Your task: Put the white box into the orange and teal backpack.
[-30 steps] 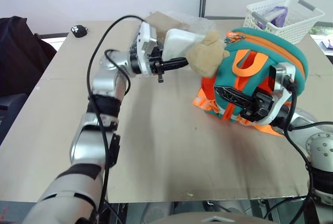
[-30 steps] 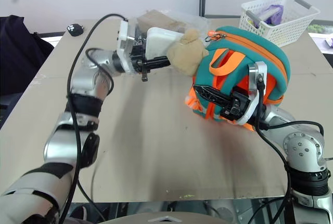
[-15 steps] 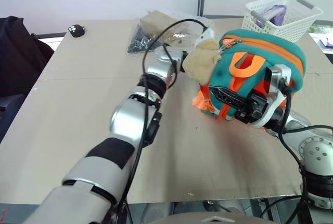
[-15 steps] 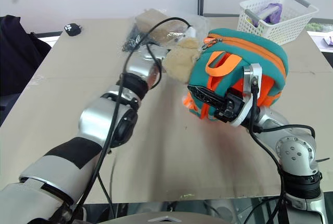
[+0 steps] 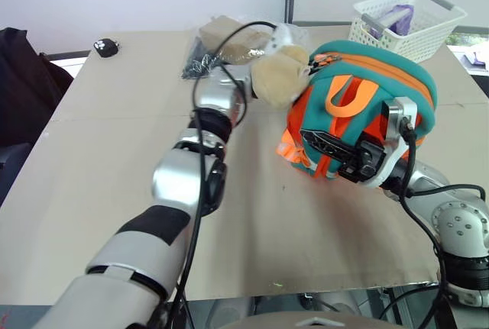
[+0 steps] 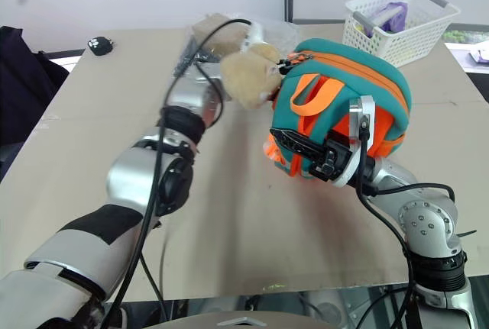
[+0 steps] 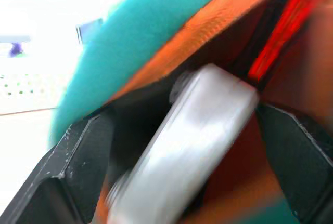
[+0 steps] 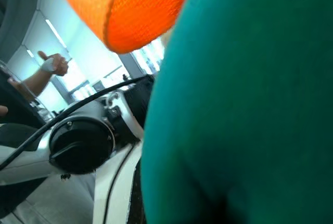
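Observation:
The orange and teal backpack (image 5: 372, 88) stands upright on the tan table (image 5: 107, 161), with a tan plush piece (image 5: 273, 77) at its open mouth. My left arm reaches from the left into that mouth, and the plush hides its hand in the head views. In the left wrist view the white box (image 7: 197, 141) lies tilted inside the backpack's orange lining. My left gripper (image 7: 182, 115) is open, with gaps showing between the box and both black fingers (image 7: 78, 172). My right gripper (image 5: 321, 144) is shut on the backpack's front, holding it upright.
A white lattice basket (image 5: 405, 20) stands at the far right corner. A clear plastic bag with a brown block (image 5: 229, 37) lies behind the left wrist. A small black object (image 5: 105, 46) sits at the far left. A person's hand (image 8: 52, 65) shows in the right wrist view.
The left gripper, which held the white box beside the backpack, has moved right into the backpack's mouth and opened. The right gripper has kept its hold on the backpack.

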`<state>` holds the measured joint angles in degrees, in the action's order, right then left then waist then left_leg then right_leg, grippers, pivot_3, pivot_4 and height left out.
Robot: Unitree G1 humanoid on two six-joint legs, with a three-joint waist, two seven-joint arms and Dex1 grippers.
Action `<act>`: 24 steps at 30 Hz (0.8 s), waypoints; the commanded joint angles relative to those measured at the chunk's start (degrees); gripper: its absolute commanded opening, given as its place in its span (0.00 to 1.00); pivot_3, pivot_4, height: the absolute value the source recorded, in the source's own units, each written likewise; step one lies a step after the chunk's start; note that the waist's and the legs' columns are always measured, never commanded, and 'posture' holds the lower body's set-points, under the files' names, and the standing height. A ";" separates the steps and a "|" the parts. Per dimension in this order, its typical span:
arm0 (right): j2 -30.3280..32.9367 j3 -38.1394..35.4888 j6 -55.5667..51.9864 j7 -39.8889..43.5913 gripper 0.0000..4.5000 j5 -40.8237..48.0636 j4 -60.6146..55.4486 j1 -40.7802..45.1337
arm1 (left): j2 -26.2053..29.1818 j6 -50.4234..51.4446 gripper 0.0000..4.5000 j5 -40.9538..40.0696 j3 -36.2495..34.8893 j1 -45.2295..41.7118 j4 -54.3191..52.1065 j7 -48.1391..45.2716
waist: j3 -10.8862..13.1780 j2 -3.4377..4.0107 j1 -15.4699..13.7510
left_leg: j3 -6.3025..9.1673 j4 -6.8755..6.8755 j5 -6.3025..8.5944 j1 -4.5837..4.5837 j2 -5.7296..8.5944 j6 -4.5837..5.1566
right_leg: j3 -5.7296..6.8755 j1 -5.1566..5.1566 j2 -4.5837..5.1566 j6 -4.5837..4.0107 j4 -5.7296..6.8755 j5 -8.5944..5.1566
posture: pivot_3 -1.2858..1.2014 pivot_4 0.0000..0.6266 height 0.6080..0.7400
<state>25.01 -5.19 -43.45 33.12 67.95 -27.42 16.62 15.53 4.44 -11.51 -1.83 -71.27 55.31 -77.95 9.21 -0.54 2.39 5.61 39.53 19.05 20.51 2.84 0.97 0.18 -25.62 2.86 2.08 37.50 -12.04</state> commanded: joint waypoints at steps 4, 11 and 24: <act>-0.27 0.33 0.92 3.14 0.00 -0.94 1.85 3.65 | 8.00 11.63 0.97 -4.51 -2.05 8.27 -21.48 1.44 | -0.01 0.01 -0.20 | 0.03 0.04 -0.01 -0.04 0.01 -0.01 | -0.02 0.00 0.03 0.00 0.09 0.00 | 0.52 0.24 1.00; -0.94 0.65 0.56 4.48 0.00 -2.02 3.67 4.97 | 10.46 23.95 0.97 -14.00 -3.45 18.40 -39.97 2.40 | -0.01 0.01 -0.45 | 0.21 0.35 0.00 0.15 0.02 -0.01 | -0.03 0.00 0.17 0.00 0.11 0.00 | 0.52 0.24 1.00; -2.22 0.81 0.82 3.48 0.00 -3.05 2.27 3.41 | 4.94 24.32 0.97 -20.83 -2.66 16.37 -39.86 1.97 | -0.02 0.01 -0.35 | 0.17 0.62 0.00 0.12 0.03 -0.02 | -0.03 0.04 0.14 -0.06 0.37 0.05 | 0.52 0.24 1.00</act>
<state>23.17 -4.41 -43.33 36.83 64.51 -22.51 20.52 20.65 28.25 -28.86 -2.04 -53.32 16.49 -75.89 9.19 -0.53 2.04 5.77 40.16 19.05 20.63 2.87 0.95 0.14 -25.57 3.01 2.02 37.86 -11.98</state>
